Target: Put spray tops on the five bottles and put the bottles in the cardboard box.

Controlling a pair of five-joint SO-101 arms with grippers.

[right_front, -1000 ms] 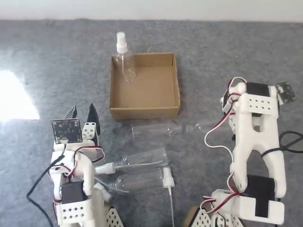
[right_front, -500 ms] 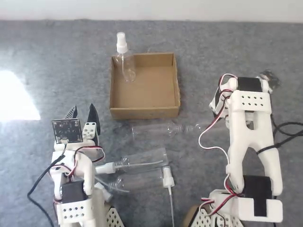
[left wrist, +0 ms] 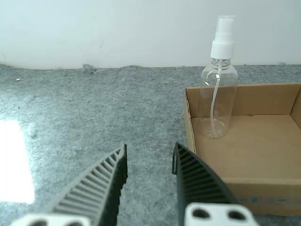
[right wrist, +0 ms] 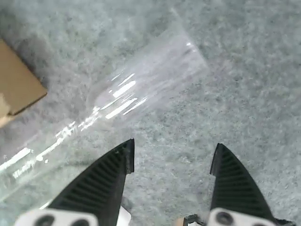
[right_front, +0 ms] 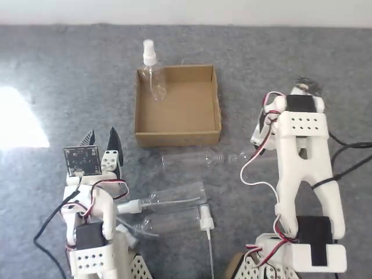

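left gripper (left wrist: 149, 150) is hanging low at the near left with its fingers spread and nothing between them, looking out toward the cardboard box (right_front: 177, 138). just right of that arm, two clear bottles (right_front: 174, 195) are lying on their sides on the grey mat, and a loose spray top (right_front: 206, 218) is resting beside them, its tube trailing toward the near edge. further out, one finished bottle (left wrist: 217, 103) is standing upright in the box's far-left corner, top on. two lying bottles (right wrist: 150, 80), neck to neck, are stretching rightward from just in front of the box, and the right gripper (right wrist: 171, 150) is hovering over them, fingers spread wide, not touching.

these bottles are looking light, thin-walled and slick, so they're likely rolling at a nudge and denting under a hard squeeze. the best hold is probably across the barrel's middle, gently, leaving the neck free for a top.

against the earlier frames, the right arm is swinging left and away from the near edge, coming over those bottles. the left arm and all the bottles are staying put.
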